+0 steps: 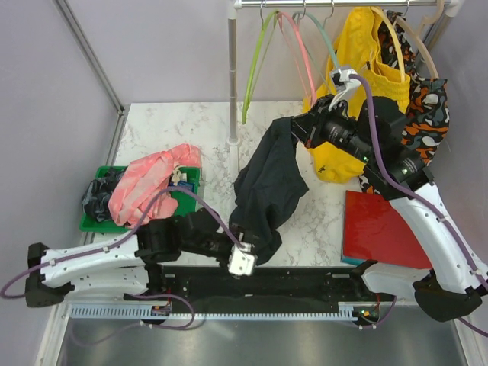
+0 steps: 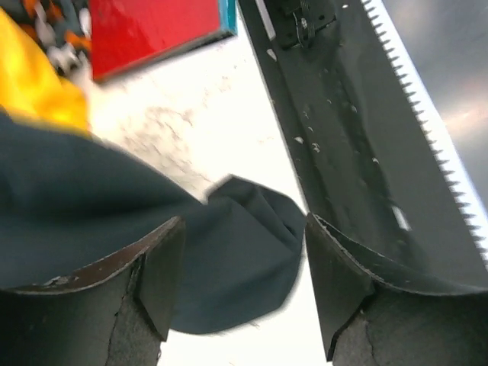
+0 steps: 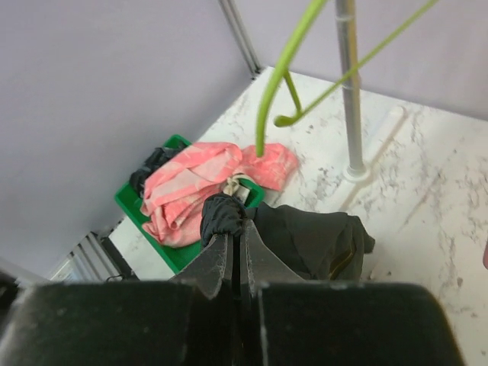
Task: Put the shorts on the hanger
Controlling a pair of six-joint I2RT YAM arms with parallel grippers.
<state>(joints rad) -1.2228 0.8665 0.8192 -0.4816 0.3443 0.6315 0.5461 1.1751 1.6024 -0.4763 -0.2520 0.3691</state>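
**Right gripper (image 3: pixel 233 229) clamped on big black fabric shorts (image 1: pixel 267 183), need tips**

My left gripper (image 2: pixel 244 263) has its jaws apart over the low end, which rests on the near side of the white marble table (image 1: pixel 168 130). Thin pale teal plastic hanger (image 1: pixel 324 40) hangs right of the pink one. I'd grab the waistband wide so it feeds on flat.

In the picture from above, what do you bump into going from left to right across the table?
green bin with a pink cloth in it → shorts → red board
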